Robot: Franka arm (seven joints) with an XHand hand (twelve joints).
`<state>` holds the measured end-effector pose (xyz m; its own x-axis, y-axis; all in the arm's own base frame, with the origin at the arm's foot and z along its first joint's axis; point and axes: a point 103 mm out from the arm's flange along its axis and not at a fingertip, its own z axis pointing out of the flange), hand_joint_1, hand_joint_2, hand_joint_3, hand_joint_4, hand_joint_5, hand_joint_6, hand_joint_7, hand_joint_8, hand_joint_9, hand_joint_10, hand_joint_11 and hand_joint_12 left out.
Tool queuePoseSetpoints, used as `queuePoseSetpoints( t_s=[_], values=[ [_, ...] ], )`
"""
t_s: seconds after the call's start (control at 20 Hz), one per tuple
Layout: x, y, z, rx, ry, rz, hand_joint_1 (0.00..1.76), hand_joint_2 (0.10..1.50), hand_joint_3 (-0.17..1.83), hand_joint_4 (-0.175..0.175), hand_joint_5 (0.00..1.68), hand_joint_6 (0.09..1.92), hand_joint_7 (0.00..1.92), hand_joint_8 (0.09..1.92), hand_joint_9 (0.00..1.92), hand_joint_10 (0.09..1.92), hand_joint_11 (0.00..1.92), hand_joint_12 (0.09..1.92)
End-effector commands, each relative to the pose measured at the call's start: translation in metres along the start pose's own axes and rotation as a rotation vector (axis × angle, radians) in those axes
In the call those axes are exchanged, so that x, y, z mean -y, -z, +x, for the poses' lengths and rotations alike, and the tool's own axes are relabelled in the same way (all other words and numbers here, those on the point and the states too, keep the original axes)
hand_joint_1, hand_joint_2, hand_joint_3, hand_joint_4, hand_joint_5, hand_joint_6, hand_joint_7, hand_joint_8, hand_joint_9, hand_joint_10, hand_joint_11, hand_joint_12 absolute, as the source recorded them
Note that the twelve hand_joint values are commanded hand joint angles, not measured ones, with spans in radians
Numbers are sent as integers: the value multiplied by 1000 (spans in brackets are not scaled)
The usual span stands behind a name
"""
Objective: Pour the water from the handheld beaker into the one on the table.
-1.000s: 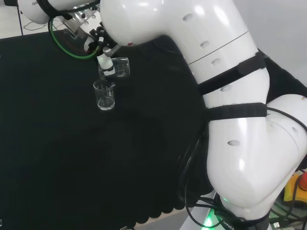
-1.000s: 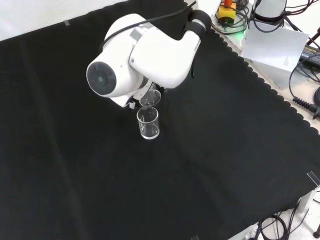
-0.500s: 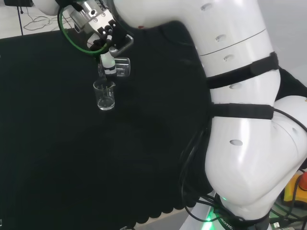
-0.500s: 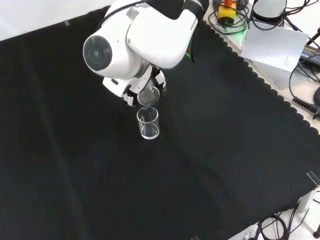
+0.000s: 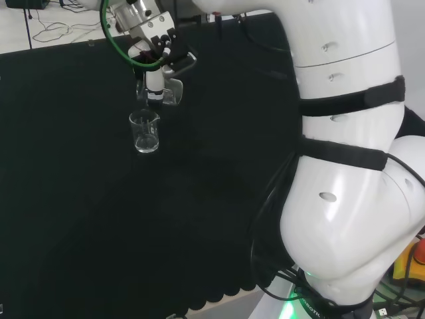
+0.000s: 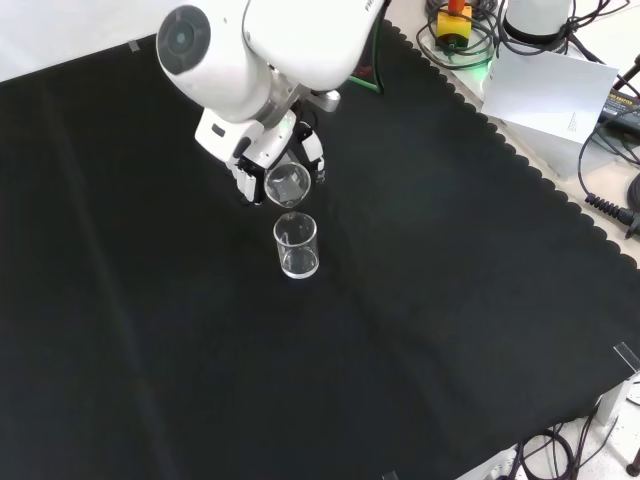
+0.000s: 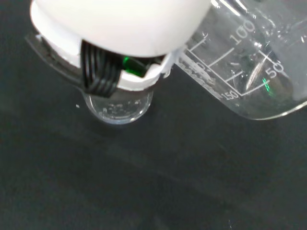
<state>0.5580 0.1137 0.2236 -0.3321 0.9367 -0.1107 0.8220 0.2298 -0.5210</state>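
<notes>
The black and white hand (image 6: 262,160) is curled round a small clear glass beaker with printed graduation marks (image 6: 288,184), which hangs tipped over, mouth down toward a second clear glass beaker standing upright on the black cloth (image 6: 297,246). In the front view the held beaker sits just above and slightly behind the standing one, apart from it. The wrist view suggests a little water already lies in the standing beaker (image 7: 118,108), while the held beaker (image 7: 244,72) looks nearly drained.

To finish well, keep the lip over the lower rim until the last drops fall, then roll the wrist back level without brushing the standing glass.

Against the picture 1 second back, the arm's big white link has risen toward the top of the front view, uncovering the hand, and the held beaker sits higher above the standing one, which has not moved
</notes>
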Motion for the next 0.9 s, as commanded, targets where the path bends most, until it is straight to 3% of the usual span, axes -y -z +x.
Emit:
queuePoseSetpoints(
  t_s=[0.05, 0.4, 0.5, 0.65, 0.9],
  values=[
    [0, -3, -12, -70, 12, -43, 1414, 728, 565, -175, 1131, 843, 1095, 945, 1276, 709, 1191, 749],
    [-5, -7, -23, -132, 33, -75, 1414, 728, 564, -175, 1131, 841, 1095, 944, 1277, 707, 1192, 748],
    [-6, -9, -26, -156, 52, -81, 1414, 728, 563, -175, 1131, 840, 1096, 943, 1277, 707, 1192, 748],
    [-8, -14, -31, -212, 119, -100, 1414, 729, 563, -175, 1132, 840, 1096, 942, 1277, 706, 1192, 748],
    [-9, -22, -42, -260, 137, -144, 1414, 729, 561, -175, 1133, 838, 1098, 943, 1277, 701, 1191, 746]
  ],
)
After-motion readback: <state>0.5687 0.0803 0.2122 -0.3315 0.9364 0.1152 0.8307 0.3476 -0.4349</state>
